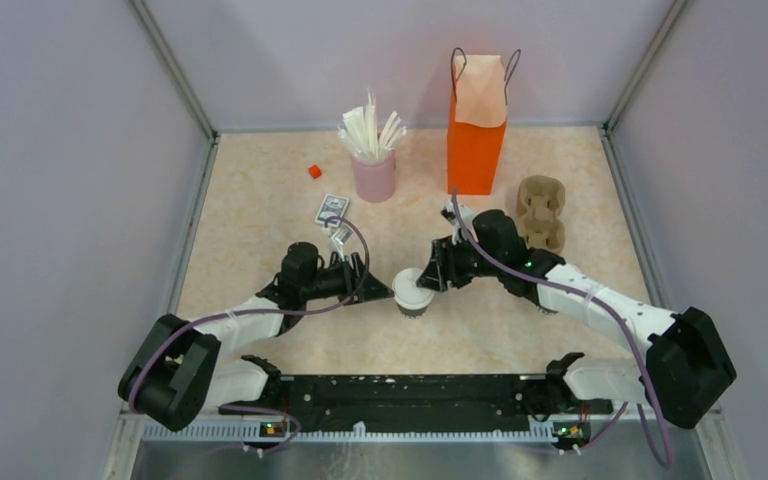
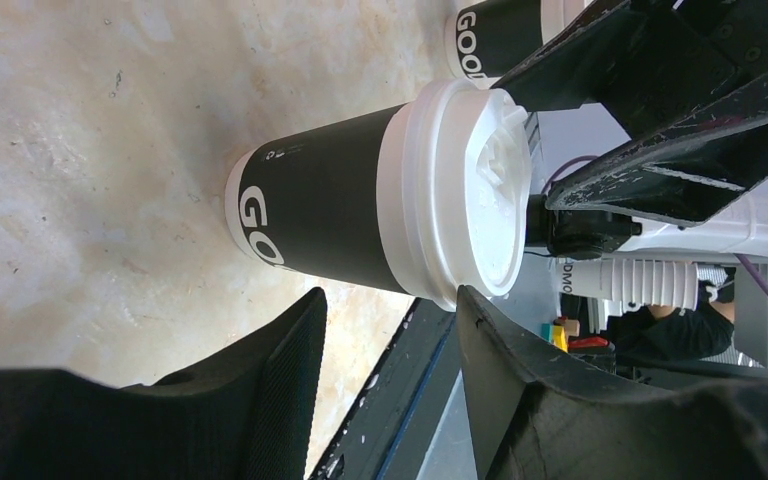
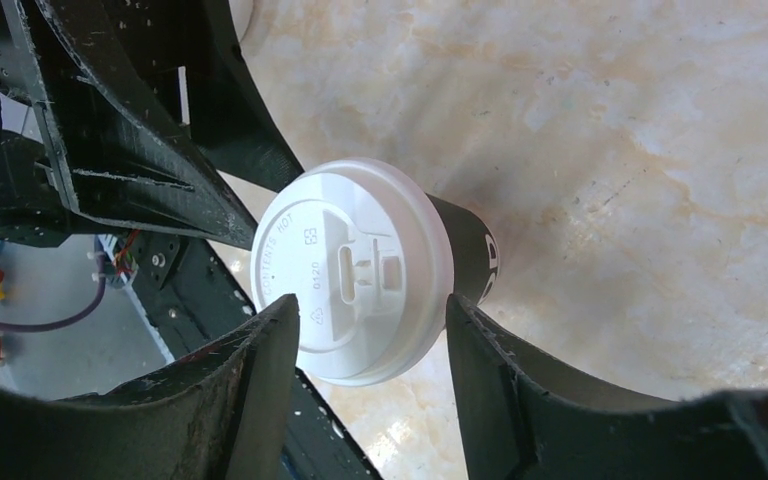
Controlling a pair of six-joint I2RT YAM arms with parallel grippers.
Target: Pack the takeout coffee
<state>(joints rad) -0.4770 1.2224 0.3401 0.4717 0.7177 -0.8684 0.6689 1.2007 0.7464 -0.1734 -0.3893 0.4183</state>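
Observation:
The takeout coffee (image 1: 413, 293), a dark cup with a white lid, stands upright on the table between my two grippers. My left gripper (image 1: 375, 290) is open just left of it. In the left wrist view the cup (image 2: 330, 205) stands just beyond the open gripper (image 2: 390, 295), and one fingertip (image 2: 470, 305) is close to the lid rim. My right gripper (image 1: 433, 276) is open at the cup's upper right. In the right wrist view the lid (image 3: 350, 270) lies between the spread fingers of the gripper (image 3: 370, 305). The orange bag (image 1: 476, 140) stands open at the back.
A pink cup of white sticks (image 1: 373, 172) stands left of the bag. A brown cup carrier (image 1: 542, 211) lies at the right. A red cube (image 1: 314, 171) and a sachet (image 1: 332, 209) lie at the back left. A second dark cup (image 2: 490, 35) partly shows behind the right gripper.

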